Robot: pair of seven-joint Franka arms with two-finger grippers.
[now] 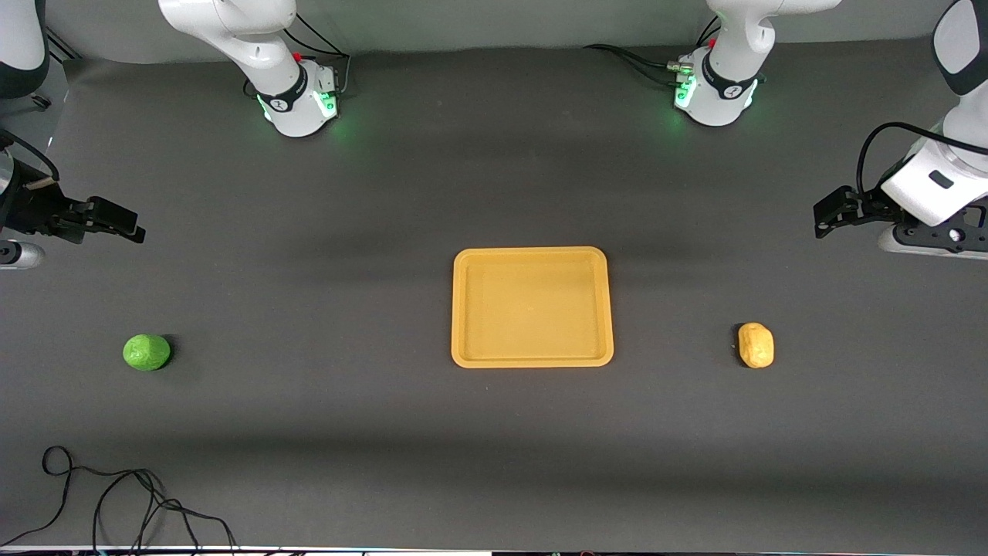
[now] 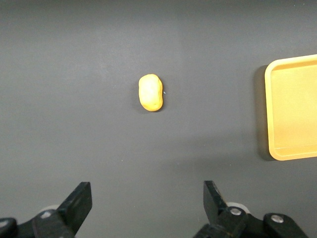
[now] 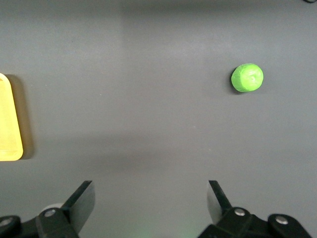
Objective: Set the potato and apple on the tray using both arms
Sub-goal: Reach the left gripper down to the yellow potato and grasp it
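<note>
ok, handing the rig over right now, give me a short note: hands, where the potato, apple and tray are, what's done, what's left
Left hand: open, holding nothing, up over the table at the left arm's end, above the potato.
Right hand: open, holding nothing, up over the table at the right arm's end, above the apple.
Tray: mid-table between the two, nothing on it.
Potato and apple both lie on the table, apart from the tray.
Done: nothing placed.
Left: pick up the potato and the apple, set both on the tray.

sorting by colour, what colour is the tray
Orange-yellow, plain; the tray shows best in the front view.
</note>
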